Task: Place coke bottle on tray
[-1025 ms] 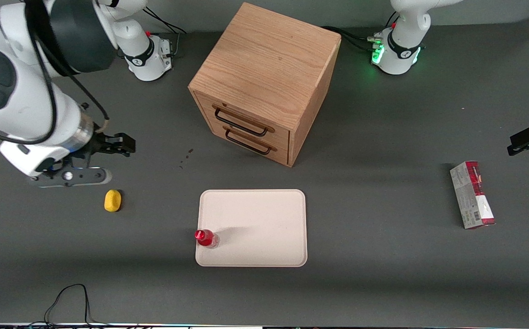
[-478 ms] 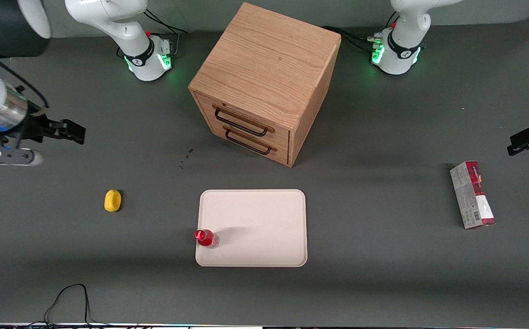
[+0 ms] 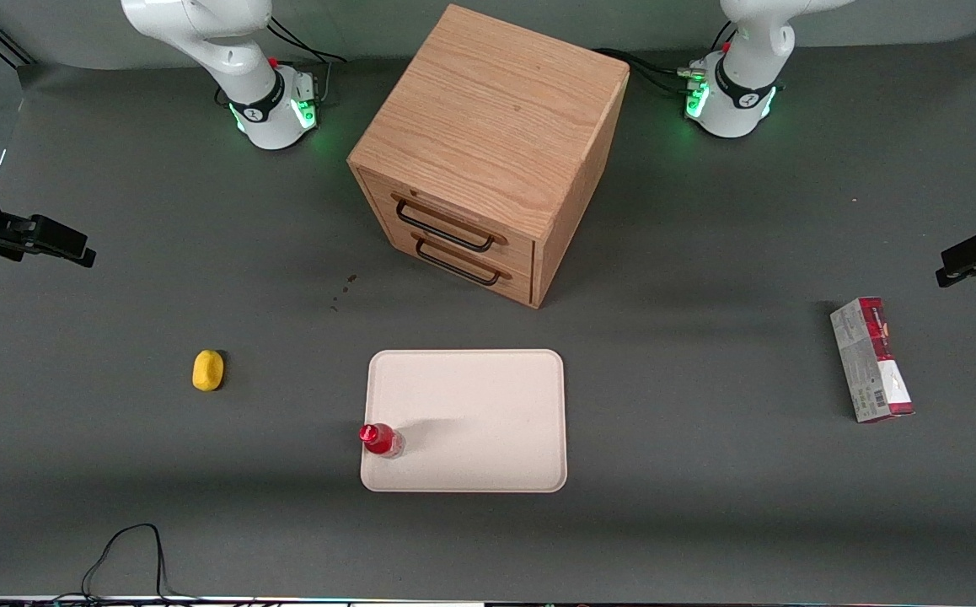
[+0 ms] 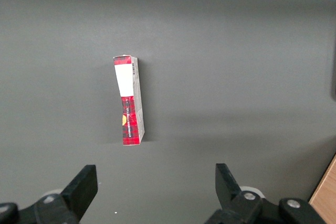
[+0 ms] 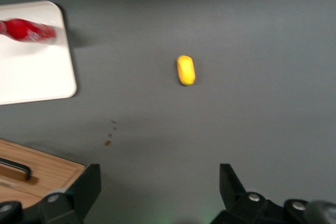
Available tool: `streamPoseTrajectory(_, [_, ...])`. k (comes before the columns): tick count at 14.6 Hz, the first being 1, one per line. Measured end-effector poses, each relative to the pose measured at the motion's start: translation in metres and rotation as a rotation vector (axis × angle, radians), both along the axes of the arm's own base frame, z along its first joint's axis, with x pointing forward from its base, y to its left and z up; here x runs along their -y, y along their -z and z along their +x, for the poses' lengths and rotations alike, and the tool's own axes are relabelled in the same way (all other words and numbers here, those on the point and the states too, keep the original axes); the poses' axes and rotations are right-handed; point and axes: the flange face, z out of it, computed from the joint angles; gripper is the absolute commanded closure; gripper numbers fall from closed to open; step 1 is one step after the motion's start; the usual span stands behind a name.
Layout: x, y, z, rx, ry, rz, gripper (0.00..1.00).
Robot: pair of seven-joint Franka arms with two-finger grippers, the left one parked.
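Front view: coke bottle (image 3: pixel 381 440), red cap, upright on tray (image 3: pixel 488 413) corner; gripper (image 5: pixel 157 190) spread wide, empty, well apart.

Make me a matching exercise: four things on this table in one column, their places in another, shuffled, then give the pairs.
Things:
1. coke bottle
2. yellow lump
3. red-and-grey carton
4. gripper

Places:
A. lying toward the parked arm's end of the table
B. upright at the tray's edge nearest the working arm
C. above the working arm's end of the table, empty, fingers open
D. on the bare table between tray and working arm's end

Pairs: 1-B, 2-D, 3-A, 4-C
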Motion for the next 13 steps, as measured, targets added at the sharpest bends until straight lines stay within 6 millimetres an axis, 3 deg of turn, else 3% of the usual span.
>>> streamPoseTrajectory(4, [0.0,0.008,-0.005,0.02,0.004,0.015,0.0])
streamPoseTrajectory(13, [0.017,0.0,-0.005,0.046,-0.049,-0.003,0.0])
